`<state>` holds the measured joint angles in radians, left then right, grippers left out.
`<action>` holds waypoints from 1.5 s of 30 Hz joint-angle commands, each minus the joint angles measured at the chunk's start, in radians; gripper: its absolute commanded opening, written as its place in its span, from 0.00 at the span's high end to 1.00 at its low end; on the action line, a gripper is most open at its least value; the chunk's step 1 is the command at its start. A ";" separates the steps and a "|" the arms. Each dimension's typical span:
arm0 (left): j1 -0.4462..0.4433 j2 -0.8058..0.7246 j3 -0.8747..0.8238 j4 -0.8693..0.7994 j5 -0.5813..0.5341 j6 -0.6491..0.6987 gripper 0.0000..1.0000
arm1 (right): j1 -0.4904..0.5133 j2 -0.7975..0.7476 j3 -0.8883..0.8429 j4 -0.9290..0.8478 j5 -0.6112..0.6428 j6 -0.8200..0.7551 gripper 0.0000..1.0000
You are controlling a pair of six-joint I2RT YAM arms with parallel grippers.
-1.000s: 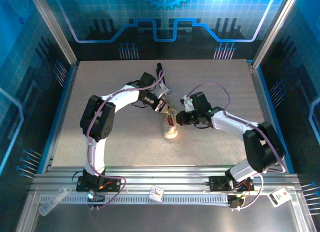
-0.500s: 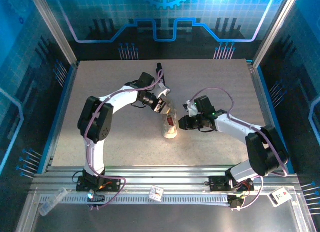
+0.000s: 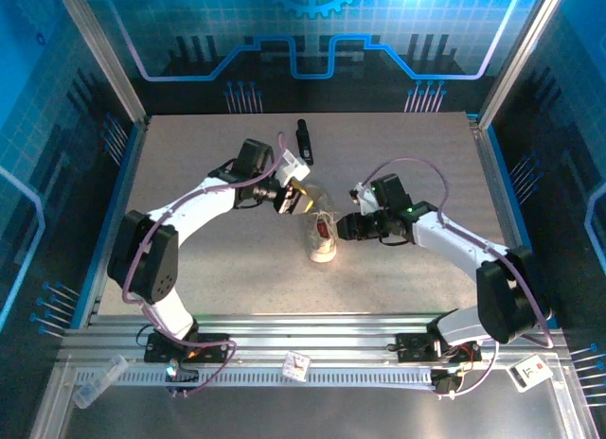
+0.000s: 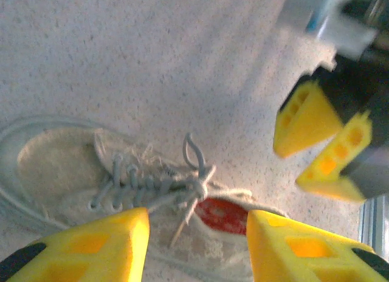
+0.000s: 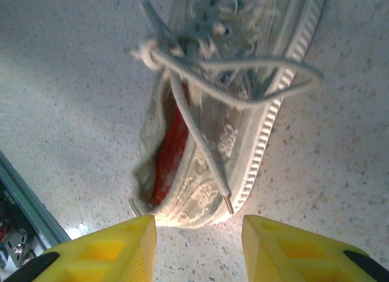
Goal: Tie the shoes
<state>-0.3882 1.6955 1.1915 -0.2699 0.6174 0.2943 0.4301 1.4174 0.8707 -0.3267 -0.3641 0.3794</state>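
Now left fingers (image 3: 293, 201) and right fingers (image 3: 347, 227) newly spread, empty, either side of the knotted sneaker (image 3: 322, 240).

- The sneaker (image 3: 322, 240) is small and off-white, with a red inner lining and a ribbed sole edge.
- It stands upright on its sole, between the left gripper (image 3: 295, 201) and the right gripper (image 3: 343, 227), and neither one touches it.
- In the right wrist view its heel end (image 5: 182, 215) lies just in front of the right gripper's fingertips (image 5: 143, 233), and the toe points away from them.
- The laces (image 5: 243, 93) are thin and pale, and they are joined in a knot (image 5: 146, 51) above the opening.
- One long loop hangs from the knot over the side of the sneaker.
- One loose end runs across the red opening toward the heel.
- In the left wrist view the sneaker (image 4: 67, 166) lies just beyond the left gripper's fingers (image 4: 109, 239), and a small loop (image 4: 193, 149) stands up from the knot.
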 commanded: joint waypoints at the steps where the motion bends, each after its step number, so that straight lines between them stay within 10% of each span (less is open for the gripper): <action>1: 0.000 -0.011 -0.072 0.075 -0.013 0.058 0.56 | 0.006 0.010 0.080 -0.035 0.039 -0.036 0.58; 37: -0.069 0.134 0.058 -0.119 -0.091 0.330 0.64 | 0.054 0.351 0.328 0.013 -0.002 -0.136 0.64; 45: -0.069 0.100 0.020 -0.109 -0.117 0.338 0.98 | 0.052 0.341 0.311 0.024 0.005 -0.135 0.68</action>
<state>-0.4500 1.8370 1.2335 -0.3614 0.5087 0.6102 0.4786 1.7596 1.1736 -0.3138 -0.3485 0.2600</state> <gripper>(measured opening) 0.040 0.324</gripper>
